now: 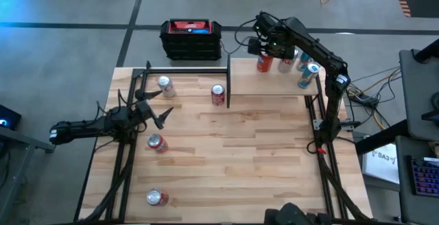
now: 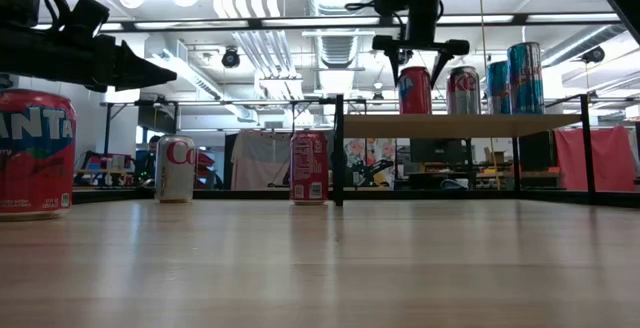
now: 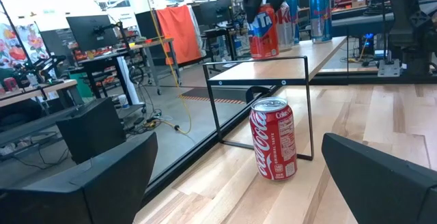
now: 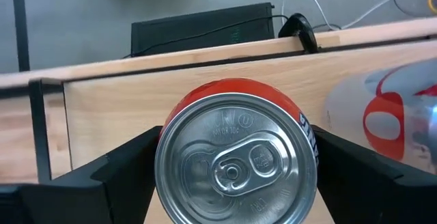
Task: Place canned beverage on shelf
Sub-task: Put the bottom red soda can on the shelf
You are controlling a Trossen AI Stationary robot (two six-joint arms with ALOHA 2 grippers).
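Note:
An orange-red canned beverage (image 4: 235,156) stands upright with its base on the shelf (image 1: 274,81), a pale board on thin black posts at the table's far right. My right gripper (image 2: 420,78) hangs over it, one finger on each side of the can's upper part. Two more cans and a tall blue one stand beside it on the shelf. My left gripper (image 1: 156,108) waits open and level over the table's left side, touching nothing. A red cola can (image 3: 274,139) stands on the table ahead of it. My right gripper has the can's upper side wall (image 4: 164,149), just under the rim, between its two fingers, one on each opposite side. The fingers come from above, slanting down. The can stands upright with its base (image 2: 414,112) on the shelf board.
A silver can (image 1: 286,64) and blue cans (image 1: 306,70) crowd the shelf to the right of the held can. On the table stand a silver can (image 1: 165,86), the red cola can (image 1: 218,95) and two more (image 1: 157,143), (image 1: 156,197). A black-and-red box (image 1: 191,38) sits beyond the far edge.

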